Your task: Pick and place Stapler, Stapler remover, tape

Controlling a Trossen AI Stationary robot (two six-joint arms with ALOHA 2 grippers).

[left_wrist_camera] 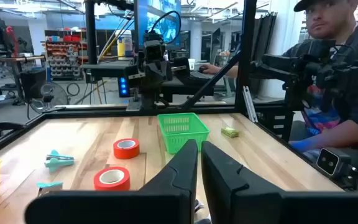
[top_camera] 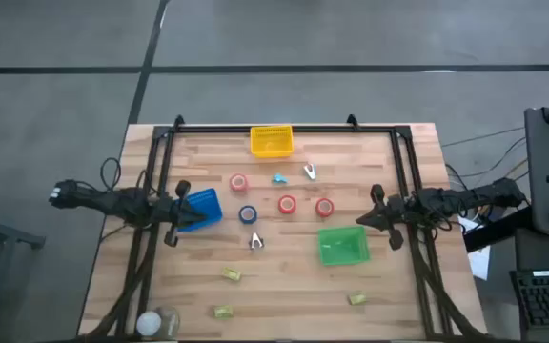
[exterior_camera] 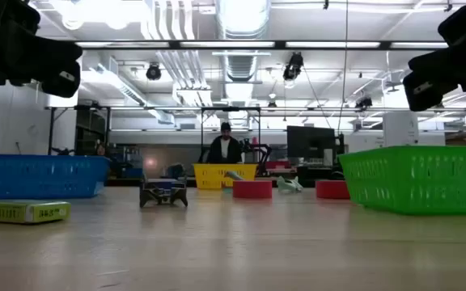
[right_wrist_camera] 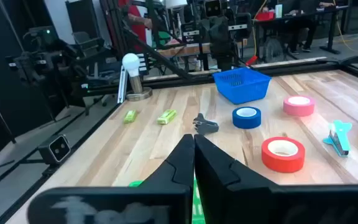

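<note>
Nothing had been picked yet, judging by the layout: every item lay loose on the pale wooden slatted table (top_camera: pixel 284 286) and both arms waited at the sides. The left gripper (top_camera: pixel 173 211) hung at the left edge, over the blue mesh plastic basket (top_camera: pixel 198 209). Its fingers (left_wrist_camera: pixel 182 168) were nearly closed, a thin gap between them, holding nothing. The right gripper (top_camera: pixel 370 217) hovered at the right edge, just right of the green mesh plastic basket (top_camera: pixel 342 245). Its fingers (right_wrist_camera: pixel 180 158) were pressed together and empty.

Tape: three red ring-shaped rolls with pale centre holes, (top_camera: pixel 238 182), (top_camera: pixel 287 204) and (top_camera: pixel 324 207), sat mid-table. The blue ring-shaped roll (top_camera: pixel 247 214) sat just right of the blue basket. A small dark metal claw-shaped tool (top_camera: pixel 256 242), probably the stapler remover, lay nearer than the blue roll. Two small teal plastic pieces (top_camera: pixel 279 178) and (top_camera: pixel 310 171) lay toward the far side, near the yellow mesh plastic basket (top_camera: pixel 272 141) at the far edge; I could not tell which was the stapler. Small yellow-green boxes (top_camera: pixel 231 274) were scattered near.

My read: the step in hand was the first reach. The next move called for one gripper to open wide, travel in over an item and descend. The rightmost red roll was closest to the right gripper and the blue roll to the left. Which basket took which item was not evident.
</note>
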